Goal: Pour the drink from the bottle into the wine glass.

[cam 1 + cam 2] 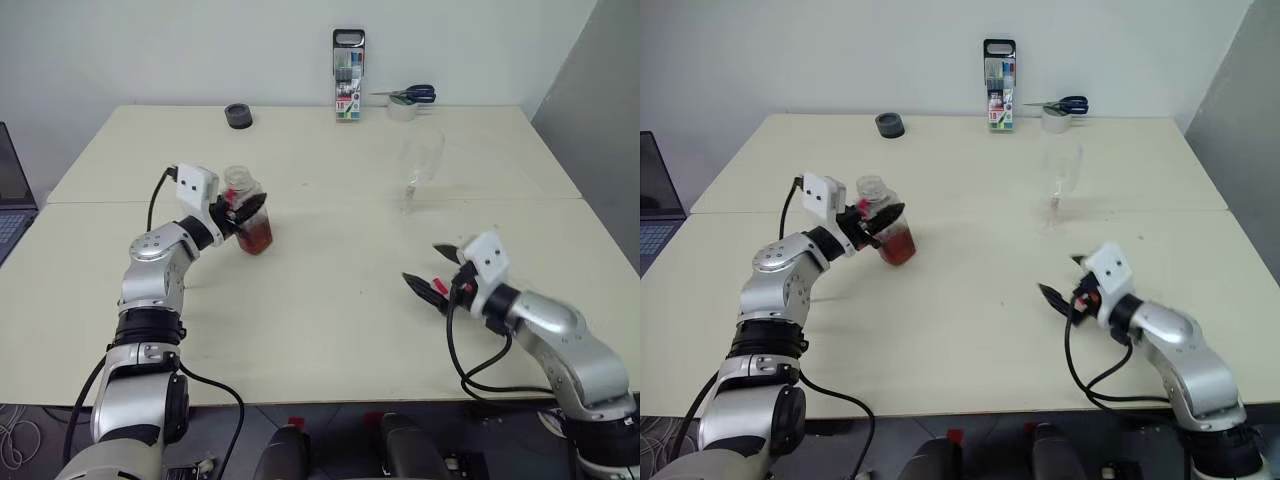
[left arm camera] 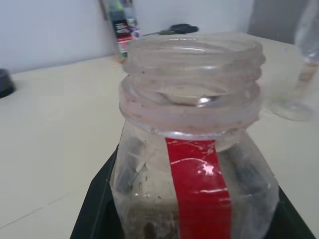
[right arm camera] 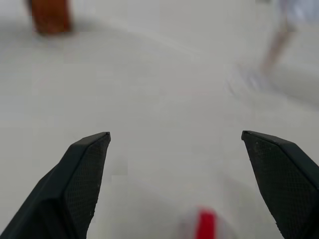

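I've got the bottle [image 1: 248,212] left of centre on the table [image 1: 330,300], clamped in my left gripper [image 1: 237,212], with the drink [image 1: 254,236] sitting in its lower part. The wine glass [image 1: 420,165] stands well to its right and a little further back. My right gripper [image 1: 430,272] hovers near the front right, fingers spread, nearer me than the glass. Along the far edge: a tape roll [image 1: 238,116] left, the marker case [image 1: 348,75] upright at centre, scissors [image 1: 408,95] lying on another roll just right of it. A laptop [image 1: 12,200] sits off the left edge.
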